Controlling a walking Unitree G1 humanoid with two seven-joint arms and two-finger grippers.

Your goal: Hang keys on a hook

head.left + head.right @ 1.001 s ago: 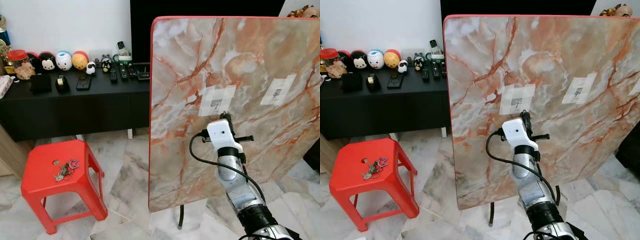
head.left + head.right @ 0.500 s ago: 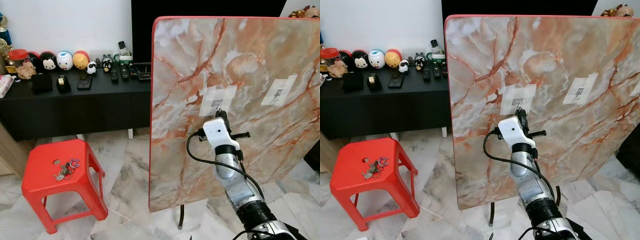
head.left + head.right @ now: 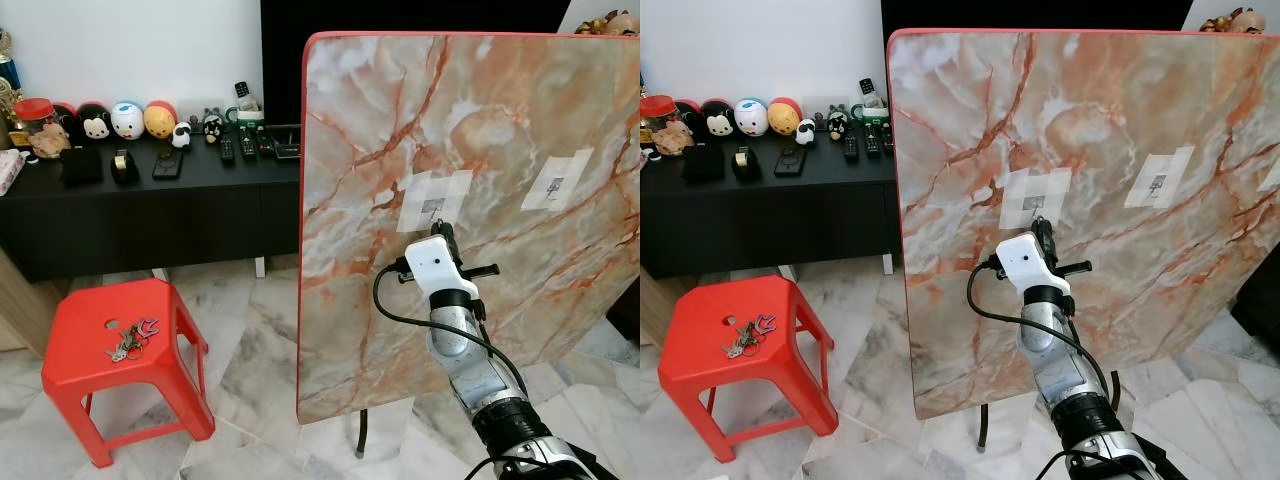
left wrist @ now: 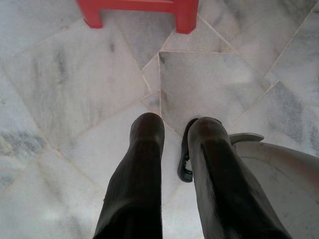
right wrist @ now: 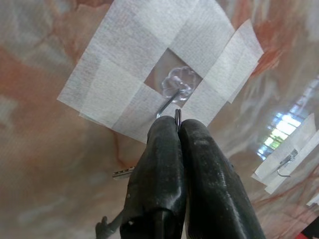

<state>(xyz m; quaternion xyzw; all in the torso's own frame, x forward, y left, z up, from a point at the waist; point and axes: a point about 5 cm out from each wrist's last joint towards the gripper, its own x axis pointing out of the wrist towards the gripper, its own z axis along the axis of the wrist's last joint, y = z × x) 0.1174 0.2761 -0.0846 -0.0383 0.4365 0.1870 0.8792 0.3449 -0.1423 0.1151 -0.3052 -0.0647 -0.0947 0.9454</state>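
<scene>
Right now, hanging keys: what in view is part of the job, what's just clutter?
Job:
right gripper, shut on a key ring
taped hook it points at
upright marble tabletop

Lying about:
key bunch on red stool
second taped hook
toys, remotes on black cabinet

Upended tabletop stands ahead and right, with one taped hook near its middle and a second taped hook further right; right gripper is raised just below the first hook, a key ring pinched between its fingertips. Stool sits on the floor to the left with a bunch of keys on its seat. Behind it, a low cabinet runs along the wall, with figurines and remotes on top.
</scene>
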